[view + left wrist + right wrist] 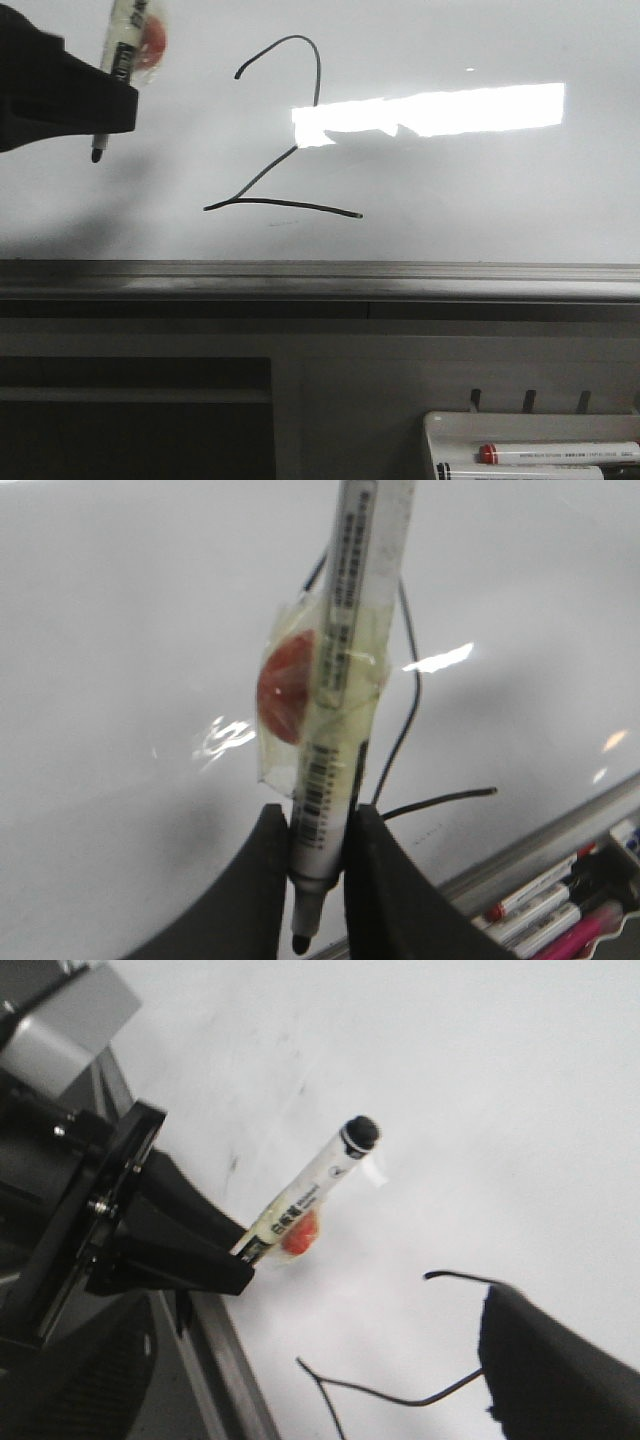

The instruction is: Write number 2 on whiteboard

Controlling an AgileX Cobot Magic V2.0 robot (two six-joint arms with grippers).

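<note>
Clamping the taped white marker with its black tip clear of the large glossy whiteboard, the left hand needed only a straight retreat, sparing the thin black hand-drawn number 2 at mid-board; the right hand was open and empty.

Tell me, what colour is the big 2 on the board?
Black. The number 2 shows best in the front view.

Black number 2 complete on whiteboard. Left pincer at upper left clamps marker, tip down, clear of the stroke. Marker tray lower right.
</note>
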